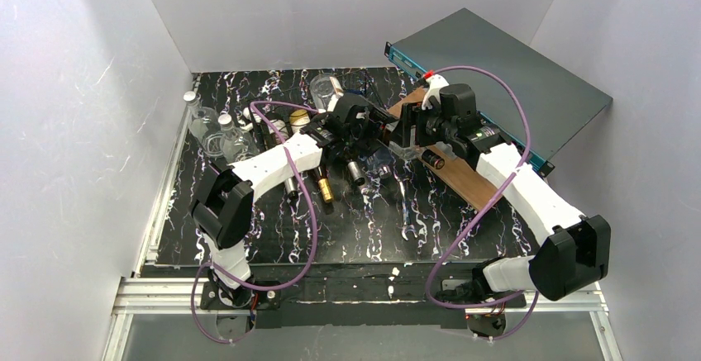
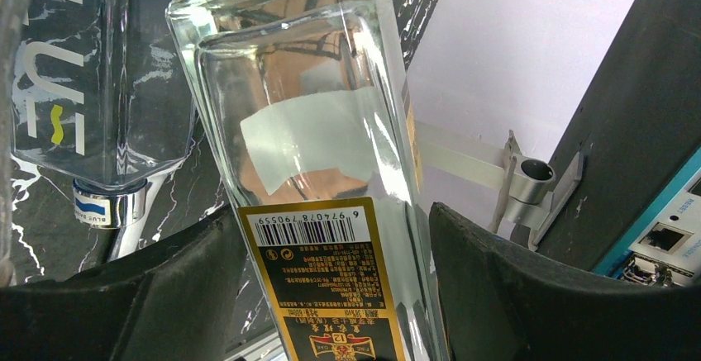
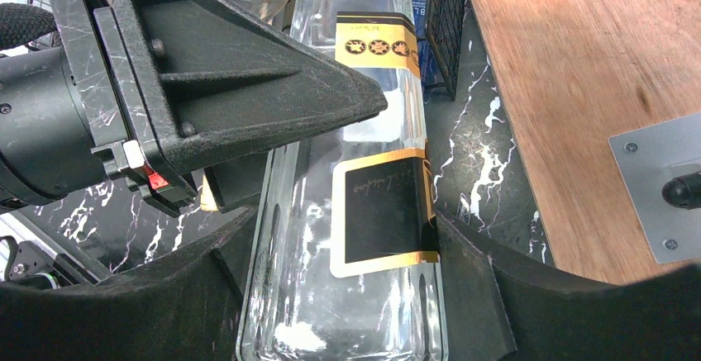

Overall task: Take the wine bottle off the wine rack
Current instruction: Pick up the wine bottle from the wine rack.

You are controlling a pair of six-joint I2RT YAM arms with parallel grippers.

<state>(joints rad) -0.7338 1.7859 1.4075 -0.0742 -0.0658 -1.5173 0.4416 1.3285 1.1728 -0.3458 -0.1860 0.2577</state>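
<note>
The clear square bottle [image 3: 380, 212] lies lengthwise between both arms, its far end just beside the black wire rack [image 3: 446, 30]. The left end effector [image 2: 331, 220] is clamped on it by the barcode label, and the right end effector [image 3: 347, 225] grips it at the black label, above the marbled bench [image 3: 479, 154]

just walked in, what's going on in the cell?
Both arms are on one clear square bottle with black-and-gold labels. The left gripper and right gripper each look shut on its sides, at different spots along it. Wire of the rack shows beside the bottle's far end. Whether the bottle is off the rack can't be told from these views. Other bottles lie close by.
</note>
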